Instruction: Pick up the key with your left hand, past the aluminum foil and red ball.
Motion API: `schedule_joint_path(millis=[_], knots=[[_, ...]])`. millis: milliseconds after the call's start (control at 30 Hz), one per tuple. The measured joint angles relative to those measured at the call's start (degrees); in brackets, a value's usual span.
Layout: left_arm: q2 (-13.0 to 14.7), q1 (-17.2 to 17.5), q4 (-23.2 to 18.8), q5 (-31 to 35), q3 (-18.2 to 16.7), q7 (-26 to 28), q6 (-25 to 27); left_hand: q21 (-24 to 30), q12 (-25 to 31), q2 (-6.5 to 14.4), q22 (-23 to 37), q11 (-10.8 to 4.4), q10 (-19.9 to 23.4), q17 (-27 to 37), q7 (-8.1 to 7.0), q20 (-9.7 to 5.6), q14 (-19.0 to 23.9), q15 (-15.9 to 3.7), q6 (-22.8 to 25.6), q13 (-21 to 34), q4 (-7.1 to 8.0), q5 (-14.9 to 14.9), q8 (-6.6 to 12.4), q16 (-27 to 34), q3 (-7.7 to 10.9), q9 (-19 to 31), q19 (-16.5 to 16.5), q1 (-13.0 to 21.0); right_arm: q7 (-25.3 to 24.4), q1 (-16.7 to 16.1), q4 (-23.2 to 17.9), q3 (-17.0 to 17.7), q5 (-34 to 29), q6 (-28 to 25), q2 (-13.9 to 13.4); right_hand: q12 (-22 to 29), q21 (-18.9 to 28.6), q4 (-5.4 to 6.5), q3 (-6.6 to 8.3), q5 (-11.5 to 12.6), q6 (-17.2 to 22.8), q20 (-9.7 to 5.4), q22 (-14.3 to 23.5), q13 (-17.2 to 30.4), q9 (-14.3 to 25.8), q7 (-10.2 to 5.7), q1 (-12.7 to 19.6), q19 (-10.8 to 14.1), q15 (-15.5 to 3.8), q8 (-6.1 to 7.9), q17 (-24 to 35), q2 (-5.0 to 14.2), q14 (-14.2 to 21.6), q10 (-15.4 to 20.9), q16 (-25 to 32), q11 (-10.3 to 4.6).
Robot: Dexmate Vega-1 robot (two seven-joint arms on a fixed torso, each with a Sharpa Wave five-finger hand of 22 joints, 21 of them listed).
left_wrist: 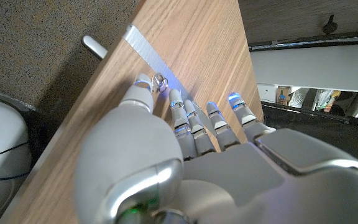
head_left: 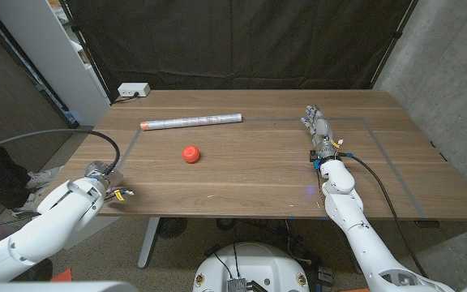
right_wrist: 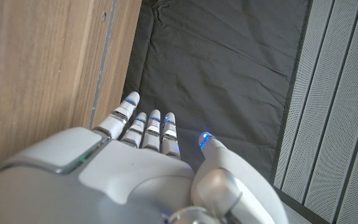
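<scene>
Left hand (left_wrist: 185, 155) is part open around the key's ring at the table (head_left: 258, 174) edge; small, stiff, slippery, so I'll grip firmly. Right hand (head_left: 318, 130) is spread, holding nothing.

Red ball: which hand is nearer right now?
Left. The left hand sits at the table's near-left edge, diagonally in front of the red ball. The right hand rests farther off across the table, out to the ball's right.

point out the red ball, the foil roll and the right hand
red ball (head_left: 190, 153), head view, middle of the ball
foil roll (head_left: 191, 122), head view, middle of the tube
right hand (head_left: 319, 130), head view, back of the hand
</scene>
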Motion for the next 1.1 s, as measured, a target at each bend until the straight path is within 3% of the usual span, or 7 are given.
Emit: schedule_joint_path(millis=[267, 867, 1100], knots=[[0.46, 0.06, 0.15, 0.64, 0.41, 0.19, 0.74, 0.00, 0.22, 0.00, 0.00, 0.00, 0.00, 0.00, -0.28, 0.00, 0.00, 0.00, 0.33, 0.27, 0.24, 0.00, 0.00, 0.00, -0.23, 0.00, 0.00, 0.00, -0.27, -0.42, -0.18, 0.21, 0.04, 0.05, 0.02, 0.00, 0.00, 0.00, 0.00, 0.00, 0.00, 0.00, 0.00, 0.00, 0.00, 0.00, 0.00, 0.00, 0.00, 0.00, 0.00, 0.00, 0.00, 0.00, 0.00, 0.00], [2.48, -0.82, 1.54, 3.03, 4.05, 0.85, 2.30, 0.00, 0.44, 0.31, -0.01, 0.32, 0.52, -0.01, 0.71, 0.00, 0.59, -0.01, 1.94, 0.53, 0.31, 0.00, -0.25, 0.00, -0.61, 0.01, 0.00, -0.31, -0.84, -1.15, -0.18, 0.77, 0.62, 0.84, 0.26, 0.00, 0.00, 0.00, 0.00, 0.00, 0.00, 0.00, 0.00, 0.00, 0.00, 0.00, 0.00, 0.00, 0.00, 0.00, 0.01, 0.00, 0.00, 0.00, 0.00, 0.00], [3.63, -1.59, 2.42, 4.67, 6.04, 1.34, 3.12, 0.00, 0.44, 1.45, -0.01, 0.32, 0.51, -0.01, -0.12, 0.00, 0.59, -0.01, 1.10, 0.72, -0.02, 0.00, -0.89, 0.00, -0.28, 0.01, 0.01, 0.83, -1.06, -1.33, -0.09, 0.99, 0.81, 1.10, 0.37, 0.00, 0.00, 0.00, 0.00, 0.00, 0.00, 0.00, 0.00, 0.00, 0.00, 0.00, 0.00, 0.00, -0.23, 0.00, 0.01, 0.00, 0.23, 0.00, 0.00, 0.00]])
